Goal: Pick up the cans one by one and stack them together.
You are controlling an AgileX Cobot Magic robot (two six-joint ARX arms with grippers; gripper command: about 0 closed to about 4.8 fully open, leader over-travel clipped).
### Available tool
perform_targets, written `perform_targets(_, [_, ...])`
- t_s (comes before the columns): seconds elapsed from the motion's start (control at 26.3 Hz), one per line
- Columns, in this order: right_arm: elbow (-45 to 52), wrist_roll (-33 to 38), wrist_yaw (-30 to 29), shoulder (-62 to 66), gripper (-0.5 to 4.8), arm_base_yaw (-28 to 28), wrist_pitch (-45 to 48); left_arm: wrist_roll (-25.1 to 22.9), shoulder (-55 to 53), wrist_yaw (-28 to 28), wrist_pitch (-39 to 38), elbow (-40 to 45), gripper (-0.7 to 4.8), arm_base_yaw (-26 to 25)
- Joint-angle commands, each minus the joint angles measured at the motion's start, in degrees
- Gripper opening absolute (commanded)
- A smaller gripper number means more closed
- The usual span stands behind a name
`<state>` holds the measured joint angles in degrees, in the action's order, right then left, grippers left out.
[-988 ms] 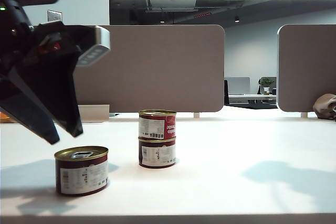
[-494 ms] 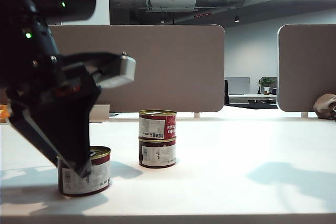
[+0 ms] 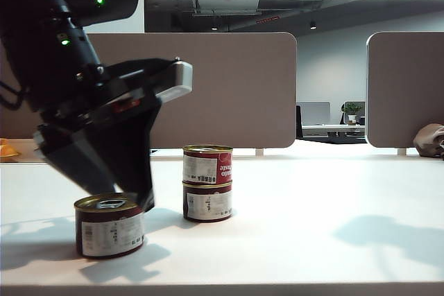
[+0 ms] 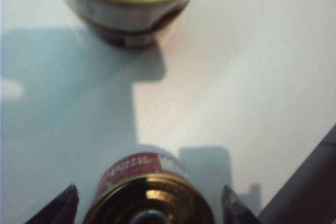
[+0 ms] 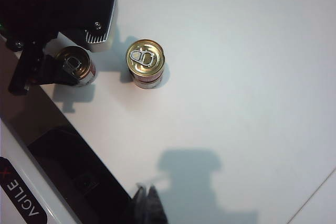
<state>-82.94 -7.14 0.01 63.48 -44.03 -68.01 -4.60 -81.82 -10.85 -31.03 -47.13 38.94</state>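
Left gripper (image 3: 114,192): left of the exterior frame, angled downward, fingers spread wide.
Right gripper (image 5: 148,200): bottom edge of its wrist view, fingers closed together.

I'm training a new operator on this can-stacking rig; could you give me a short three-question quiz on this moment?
1. True or false: two maroon, gold-lidded round cans already stand stacked.
2. The open left gripper is: A) clamped on the stack, B) straddling the lone maroon gold-lidded can, C) raised far away.
3. Fill in: the right gripper hangs above the white table with its jaws ____.

Key: 1 true; 2 B; 3 shut.
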Motion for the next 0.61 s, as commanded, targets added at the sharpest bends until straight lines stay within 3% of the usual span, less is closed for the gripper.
perform_targets(0.04, [-0.15, 0.15, -0.09, -0.20, -0.01, -0.02, 0.55, -1.64, 0.13, 2.62, -2.34, -0.26, 3.50, 0.04])
perform_targets(0.61, [-0.15, 1.22, -0.20, -0.22, -0.01, -0.04, 0.48, -2.49, -3.89, 4.20, -3.52, -0.26, 3.40, -0.02])
